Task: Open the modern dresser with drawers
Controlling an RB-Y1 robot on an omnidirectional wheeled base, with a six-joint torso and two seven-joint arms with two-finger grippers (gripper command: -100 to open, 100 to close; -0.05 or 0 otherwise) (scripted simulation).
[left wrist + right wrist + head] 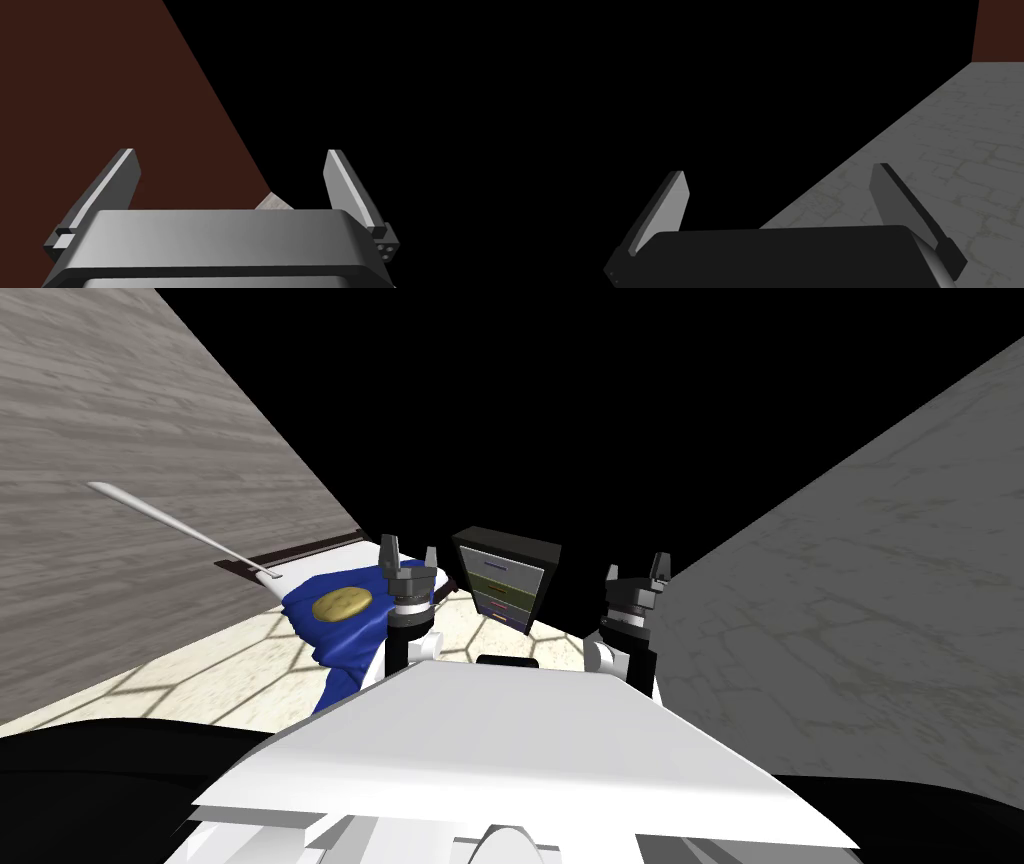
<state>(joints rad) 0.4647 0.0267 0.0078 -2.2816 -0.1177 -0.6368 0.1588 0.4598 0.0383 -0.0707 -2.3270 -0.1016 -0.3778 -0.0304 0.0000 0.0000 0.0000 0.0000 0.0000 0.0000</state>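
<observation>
Facing boxy dark dresser (512, 546) (flat coloured drawers (497, 581)) on hexagon-tiled floor (200, 673).

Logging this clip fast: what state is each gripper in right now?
Left gripper: open, holding nothing.
Right gripper: open, holding nothing.

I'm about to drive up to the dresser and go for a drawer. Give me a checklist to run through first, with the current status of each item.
1. Left tool open, holding nothing: ok.
2. Right tool open, holding nothing: ok.
3. Dark-framed dresser with coloured drawer fronts in view, ahead between the two tools: ok.
4. Dresser within reach: not ok, it stands well beyond both tools.
5. Drawer handle picked out: cannot tell, too small from here.
6. Room to pass the bed with blue cover beside the left arm: cannot tell.
</observation>
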